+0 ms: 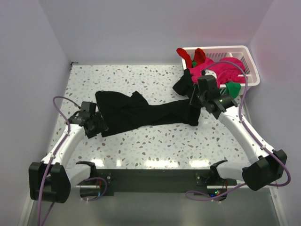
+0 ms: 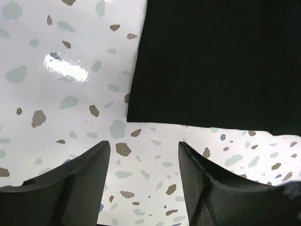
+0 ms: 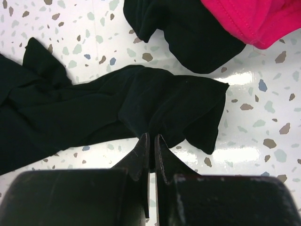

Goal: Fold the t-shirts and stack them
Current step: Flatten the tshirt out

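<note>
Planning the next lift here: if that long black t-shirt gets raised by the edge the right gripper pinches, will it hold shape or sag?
Probably sag: the black t-shirt lies wrinkled, folds gathering where the right gripper pinches it, so it looks limp. Likely light, being thin cloth. Most of it rests on the table, so it may drag along.

The large black t-shirt (image 1: 141, 115) lies unfolded on the worktop (image 1: 155, 146), drawn out in a long, wrinkled band from left of centre to the right. Its left end is spread flat with a straight edge. Its right end is bunched, with the near edge pinched in the right gripper (image 3: 152, 137). A second black t-shirt (image 1: 182, 84) lies crumpled just beyond that end, partly under a magenta-pink t-shirt (image 1: 221, 68) heaped in the basket (image 1: 249, 59). A red t-shirt (image 1: 190, 55) drapes over the basket's left rim. A green t-shirt (image 1: 232, 88) shows at its near side.
</note>
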### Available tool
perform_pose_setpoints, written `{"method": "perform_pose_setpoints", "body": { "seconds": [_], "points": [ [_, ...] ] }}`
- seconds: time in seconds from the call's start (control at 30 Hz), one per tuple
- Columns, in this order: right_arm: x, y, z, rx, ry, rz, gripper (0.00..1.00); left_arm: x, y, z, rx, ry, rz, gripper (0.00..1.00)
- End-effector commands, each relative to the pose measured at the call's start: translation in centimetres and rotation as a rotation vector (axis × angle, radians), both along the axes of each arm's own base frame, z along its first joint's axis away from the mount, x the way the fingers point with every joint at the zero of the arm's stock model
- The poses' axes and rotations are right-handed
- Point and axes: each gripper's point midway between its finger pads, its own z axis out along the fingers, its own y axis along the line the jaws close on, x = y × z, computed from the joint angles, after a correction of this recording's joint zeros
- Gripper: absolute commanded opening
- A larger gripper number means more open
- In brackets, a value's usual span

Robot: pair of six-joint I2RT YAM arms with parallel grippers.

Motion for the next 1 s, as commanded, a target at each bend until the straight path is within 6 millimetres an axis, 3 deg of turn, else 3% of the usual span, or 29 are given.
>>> {"method": "perform_pose_setpoints", "body": {
  "seconds": [0.0,0.23,0.5,0.8,0.9,0.97],
  "points": [
    [0.2,0.6,0.3,0.042,-0.024,0.010,0.00,-0.2,0.5,-0.8,0.008,0.009,0.092,0.64],
    [0.0,0.7,0.4,0.048,-0.027,0.015,0.00,0.5,1.3,-2.4,0.058,0.046,0.098,0.60],
    [-0.1,0.7,0.4,0.055,-0.030,0.014,0.00,1.1,0.5,-4.4,0.022,0.048,0.081,0.53],
    [-0.1,0.5,0.8,0.048,-0.038,0.012,0.00,0.6,0.5,-6.4,0.028,0.086,0.076,0.44],
    [-0.1,0.5,0.8,0.047,-0.037,0.011,0.00,0.4,0.6,-7.0,0.029,0.083,0.073,0.36],
    [-0.2,0.4,0.8,0.042,-0.030,0.010,0.00,0.0,0.3,-7.5,0.012,0.091,0.067,0.20]
  ]
}}
